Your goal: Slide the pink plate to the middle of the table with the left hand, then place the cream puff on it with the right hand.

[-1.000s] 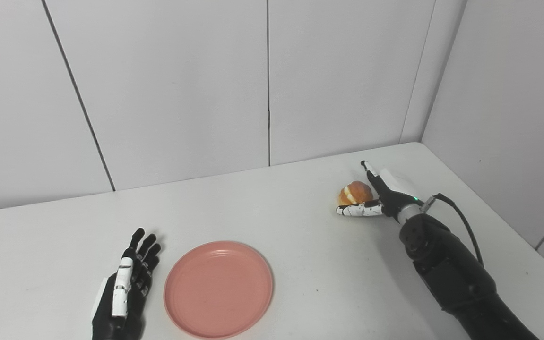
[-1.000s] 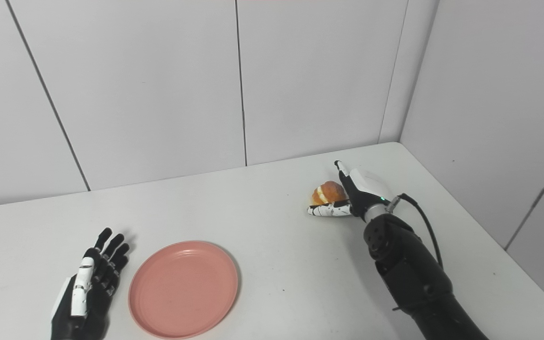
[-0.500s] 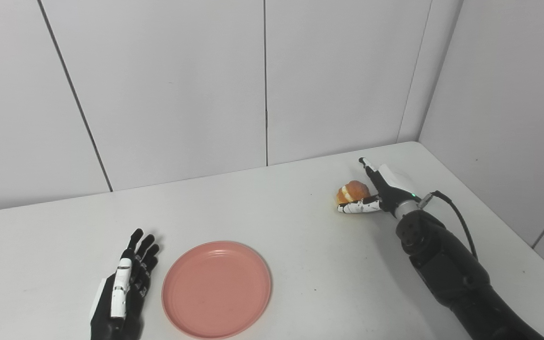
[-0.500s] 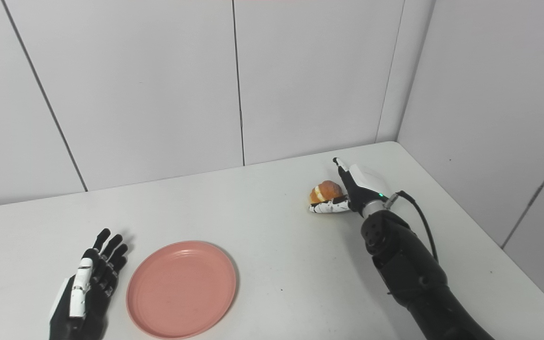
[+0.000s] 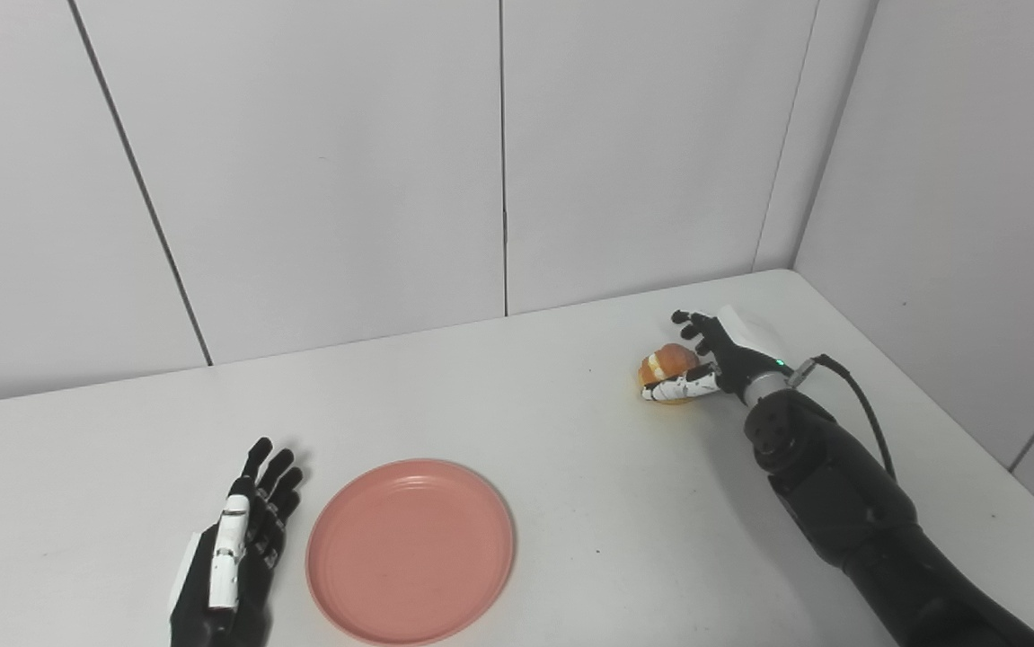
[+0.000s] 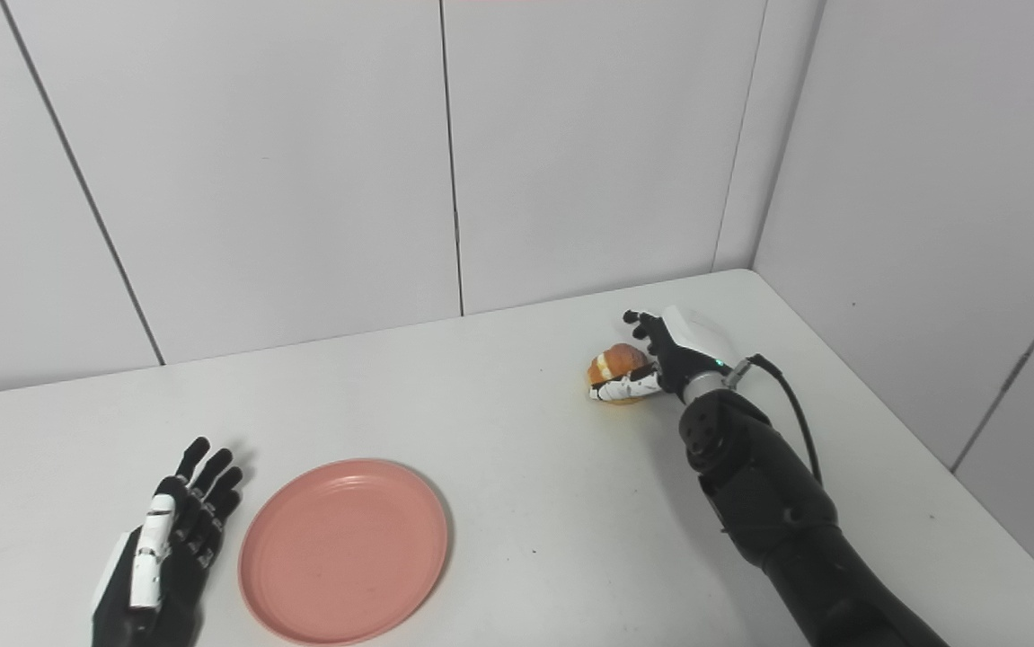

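Lower left of the frame, our left hand (image 5: 234, 557) lies flat on the table (image 5: 517, 386) with fingers stretched out and apart, holding nothing, just beside the pink plate (image 5: 410, 550) but not touching it. The plate sits bottom centre, a bit left of the middle, flat on the table.

Over at centre right, our right hand (image 5: 705, 359) is closing around the cream puff (image 5: 665, 364), thumb under the near side and fingers curling in on the far side. The puff looks like it's resting on the table, so we'd call it not yet gripped or lifted (hard to tell how firm the contact is from here).

What worries us: that pastry is soft, so squeezing too hard could squash it or push the filling out, and too loose a grip could let it roll out mid-carry. The plate is well apart from the puff, so that's a long carry across. Also, a drop near the plate rim might tip it.
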Action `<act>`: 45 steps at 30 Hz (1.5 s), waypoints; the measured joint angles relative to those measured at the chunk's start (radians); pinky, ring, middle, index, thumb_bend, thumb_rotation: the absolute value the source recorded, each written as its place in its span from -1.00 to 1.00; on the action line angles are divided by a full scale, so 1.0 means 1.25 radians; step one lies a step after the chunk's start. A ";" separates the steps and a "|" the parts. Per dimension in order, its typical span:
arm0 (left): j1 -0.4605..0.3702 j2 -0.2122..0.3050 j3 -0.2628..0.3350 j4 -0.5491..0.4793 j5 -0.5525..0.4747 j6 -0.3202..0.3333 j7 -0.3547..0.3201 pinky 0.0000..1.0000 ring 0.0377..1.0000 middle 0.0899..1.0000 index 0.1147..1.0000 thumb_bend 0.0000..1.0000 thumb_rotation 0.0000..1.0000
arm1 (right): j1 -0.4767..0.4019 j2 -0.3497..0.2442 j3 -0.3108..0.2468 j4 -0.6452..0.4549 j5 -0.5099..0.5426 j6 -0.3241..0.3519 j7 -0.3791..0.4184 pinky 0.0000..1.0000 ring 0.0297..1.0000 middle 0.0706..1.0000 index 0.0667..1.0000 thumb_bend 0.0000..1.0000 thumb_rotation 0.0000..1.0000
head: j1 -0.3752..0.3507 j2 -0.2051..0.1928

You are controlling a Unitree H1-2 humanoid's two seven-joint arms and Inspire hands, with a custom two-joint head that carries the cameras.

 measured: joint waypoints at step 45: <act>0.009 -0.055 -0.018 -0.021 0.074 0.011 0.069 0.85 0.82 0.83 0.82 -0.23 1.00 | 0.070 -0.019 0.062 -0.610 -0.124 0.112 0.258 -0.51 -0.40 -0.27 -0.10 0.00 -0.71 | 0.168 0.043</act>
